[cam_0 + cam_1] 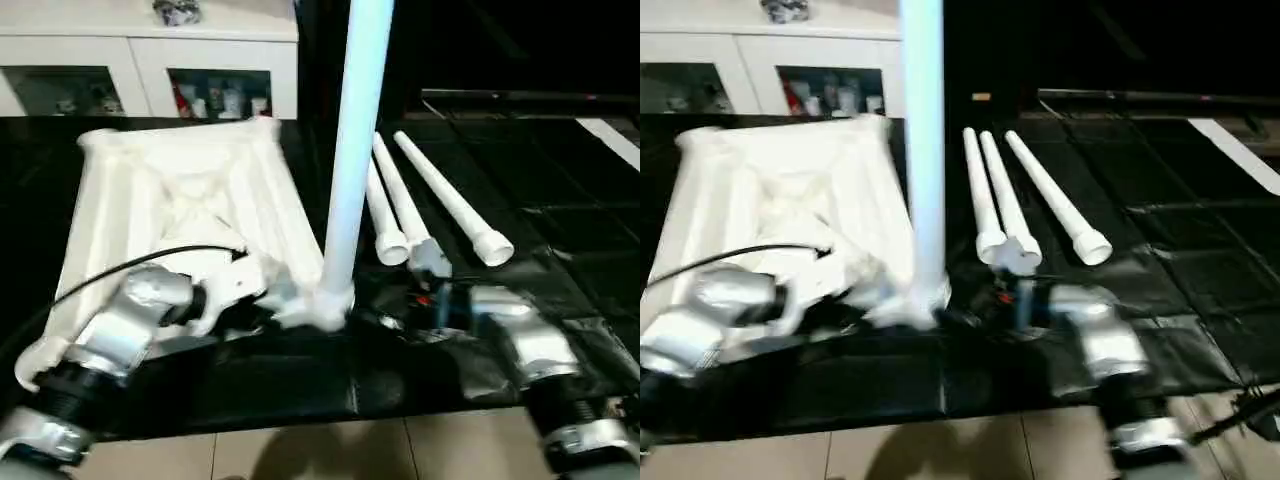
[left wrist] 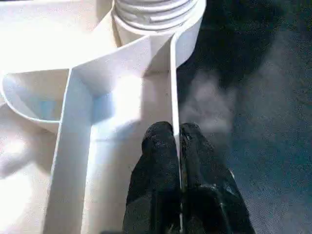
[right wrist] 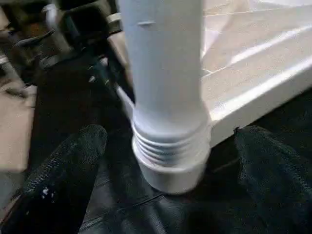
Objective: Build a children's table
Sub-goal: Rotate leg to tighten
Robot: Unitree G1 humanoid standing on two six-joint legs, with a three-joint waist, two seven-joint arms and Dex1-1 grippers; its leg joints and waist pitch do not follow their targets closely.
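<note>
The white plastic tabletop lies ribbed underside up on a table covered in black sheeting, its near edge partly hidden behind the silver forearms. One white tapered tube leg stands upright in the tabletop's near corner socket, its top cut off. Three more white legs lie beside the tabletop, with open sheeting beyond. The left gripper fingers pinch the tabletop's thin rim; the right gripper fingers spread wide around the leg's threaded base, apart from it.
</note>
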